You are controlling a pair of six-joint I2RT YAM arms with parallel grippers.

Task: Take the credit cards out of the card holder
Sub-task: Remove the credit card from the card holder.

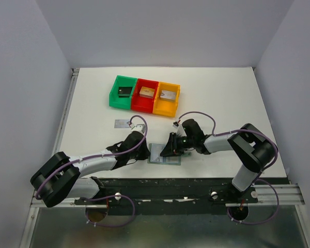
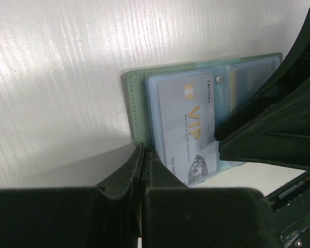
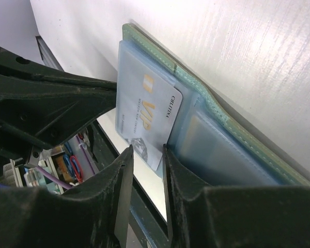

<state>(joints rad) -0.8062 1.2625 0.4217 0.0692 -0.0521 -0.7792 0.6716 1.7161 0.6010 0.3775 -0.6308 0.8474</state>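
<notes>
The grey-green card holder (image 1: 164, 155) lies open near the table's front edge, its pale blue pockets up (image 2: 160, 103) (image 3: 222, 150). A silvery-grey VIP credit card (image 2: 188, 129) (image 3: 147, 111) sticks partly out of a pocket. My left gripper (image 1: 146, 154) (image 2: 143, 150) is shut, its tips at the holder's green edge. My right gripper (image 1: 171, 151) (image 3: 148, 150) is a little open, its jaws on either side of the VIP card's protruding corner. Another silvery card (image 1: 123, 123) lies flat on the table behind the left arm.
Green (image 1: 113, 97), red (image 1: 136, 105) and orange (image 1: 156, 107) bins stand joined at the back, each with a small block inside. The table's front edge and a black rail (image 1: 186, 188) run just in front of the holder.
</notes>
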